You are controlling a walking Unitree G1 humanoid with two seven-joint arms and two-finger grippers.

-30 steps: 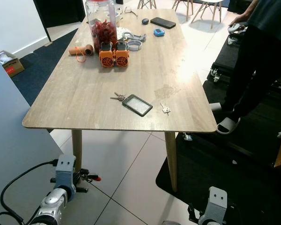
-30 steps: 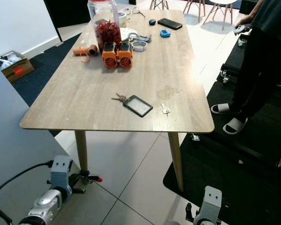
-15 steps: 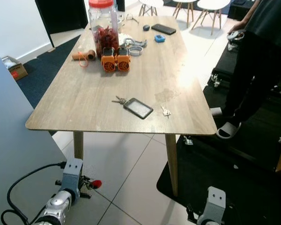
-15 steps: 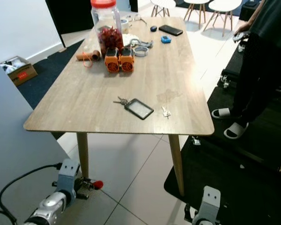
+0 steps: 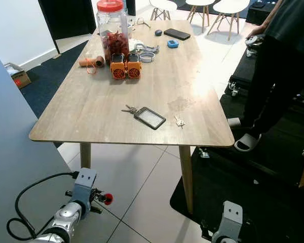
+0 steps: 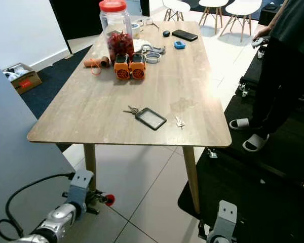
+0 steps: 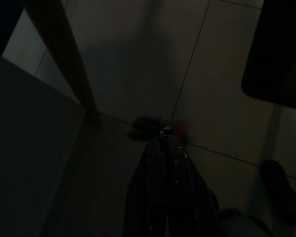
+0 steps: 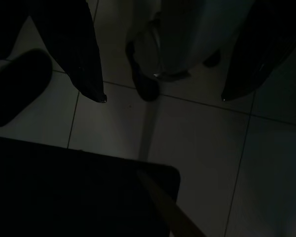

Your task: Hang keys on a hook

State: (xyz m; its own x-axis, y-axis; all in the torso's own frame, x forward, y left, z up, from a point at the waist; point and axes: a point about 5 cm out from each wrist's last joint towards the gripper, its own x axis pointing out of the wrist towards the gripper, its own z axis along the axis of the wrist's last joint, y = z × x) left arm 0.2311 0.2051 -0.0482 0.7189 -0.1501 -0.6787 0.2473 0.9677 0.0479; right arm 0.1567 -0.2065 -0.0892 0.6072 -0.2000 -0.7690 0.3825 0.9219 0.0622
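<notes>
While the left pincer (image 5: 95, 195) hangs low beside the table (image 5: 91, 101) leg, its fingers pressed together on a small bunch of keys with a red tag (image 5: 107, 198), the pick-up looks done and the hanging is left; no hook can be made out. Right pincer (image 8: 160, 74) idles spread wide near the floor. More keys (image 5: 128, 108) lie on the table.

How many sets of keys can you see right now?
3. One bunch on the table beside the badge holder, a small key to its right, and a red-tagged set in the left gripper.
</notes>
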